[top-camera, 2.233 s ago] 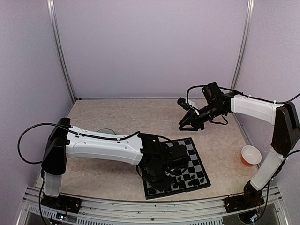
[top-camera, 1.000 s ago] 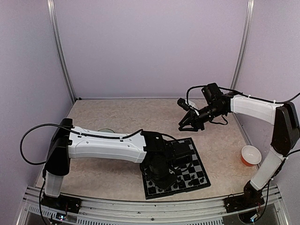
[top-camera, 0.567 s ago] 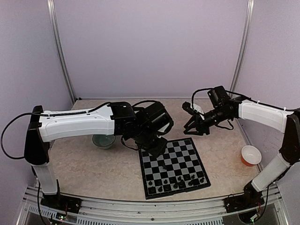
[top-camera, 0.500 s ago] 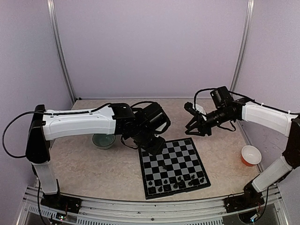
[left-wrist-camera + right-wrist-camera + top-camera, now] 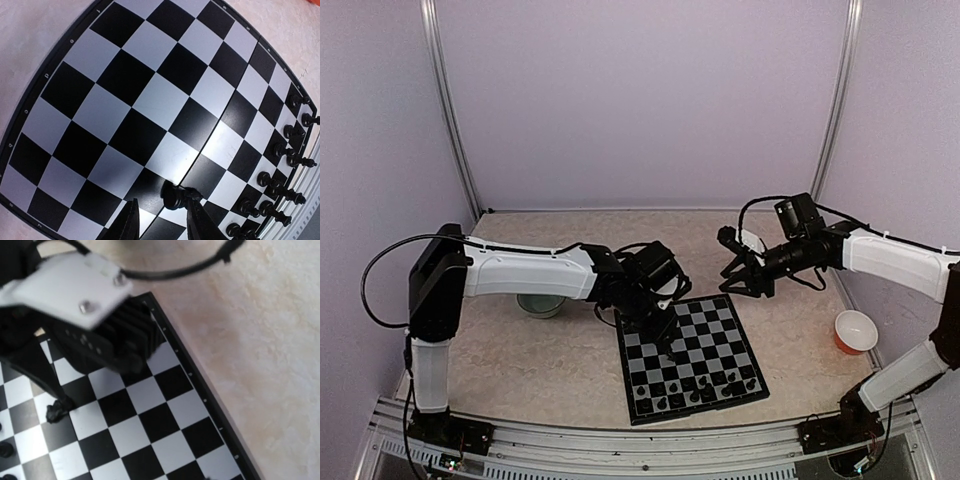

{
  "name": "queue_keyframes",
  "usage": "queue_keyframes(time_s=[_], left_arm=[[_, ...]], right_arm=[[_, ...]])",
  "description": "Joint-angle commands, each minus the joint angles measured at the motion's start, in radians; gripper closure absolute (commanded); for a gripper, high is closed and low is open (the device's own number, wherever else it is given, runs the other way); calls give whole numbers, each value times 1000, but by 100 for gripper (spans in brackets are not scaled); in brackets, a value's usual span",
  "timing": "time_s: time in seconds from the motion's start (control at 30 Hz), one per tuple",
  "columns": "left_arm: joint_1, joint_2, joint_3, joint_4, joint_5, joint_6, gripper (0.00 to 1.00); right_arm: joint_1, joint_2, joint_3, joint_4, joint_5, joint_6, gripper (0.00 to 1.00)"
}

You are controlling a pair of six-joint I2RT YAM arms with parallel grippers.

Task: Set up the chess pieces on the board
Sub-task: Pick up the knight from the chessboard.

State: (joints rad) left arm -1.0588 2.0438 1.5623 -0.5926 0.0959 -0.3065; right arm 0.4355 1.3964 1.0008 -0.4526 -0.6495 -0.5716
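One chess piece (image 5: 172, 195) sits inside the parted left claw (image 5: 161, 215) (one board (image 5: 150, 100) beneath); right claw (image 5: 738, 283) partly open.

Top view: high behind arm bases (image 5: 440, 432), looking down. Wrist views: close above board (image 5: 150, 100), shared by all three.

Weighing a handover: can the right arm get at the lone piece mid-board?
Probably not yet. The left gripper hangs right over that lone piece, its fingers beside it, crowding the approach; the right gripper hovers off the board's far corner.
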Motion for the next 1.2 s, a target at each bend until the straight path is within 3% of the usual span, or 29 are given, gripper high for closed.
queue_keyframes(time_s=[0.0, 0.4, 0.57, 0.8, 1.03, 1.17], left_arm=[[7, 59, 34, 28, 31, 9, 66], [11, 93, 6, 39, 67, -26, 78], [7, 76, -17, 48, 36, -52, 72], [-13, -60, -109, 84, -47, -127, 64], [-41, -123, -212, 133, -12, -205, 65], [-47, -107, -223, 145, 5, -230, 70]], right_arm=[[-4, 7, -11, 16, 1, -17, 63], [-6, 16, -16, 10, -9, -26, 63], [-4, 15, -16, 9, -11, -28, 63], [-5, 19, -16, 4, -17, -33, 63], [-4, 28, -16, 1, -24, -37, 63], [-5, 30, -14, -2, -27, -37, 63]])
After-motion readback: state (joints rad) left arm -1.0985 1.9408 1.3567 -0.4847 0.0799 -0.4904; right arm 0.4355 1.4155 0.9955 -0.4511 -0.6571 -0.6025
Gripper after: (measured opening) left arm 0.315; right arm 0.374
